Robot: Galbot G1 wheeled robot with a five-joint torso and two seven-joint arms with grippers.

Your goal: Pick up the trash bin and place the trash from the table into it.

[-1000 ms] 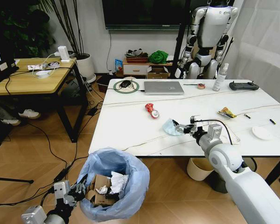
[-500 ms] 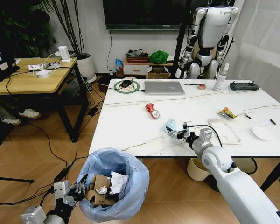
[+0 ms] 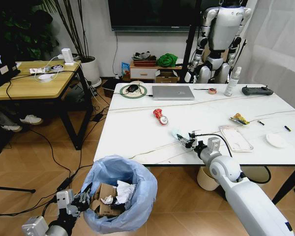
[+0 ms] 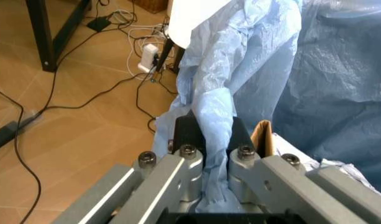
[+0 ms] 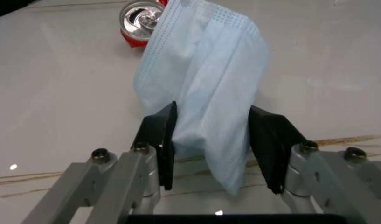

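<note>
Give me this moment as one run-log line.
left gripper: shut on trash bin bag, below table edge | right gripper: closing on face mask over table | red can: on table

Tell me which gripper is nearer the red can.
Right. The right gripper, closing on the face mask, is over the table just short of the red can; the left gripper grips the trash bin below.

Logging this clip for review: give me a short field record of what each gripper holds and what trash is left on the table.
left gripper: shut on the blue bag of the trash bin, low beside the table
right gripper: closing on the face mask, over the table
in bin: cardboard, tissue
on table: red can, wrapper, white disc
</note>
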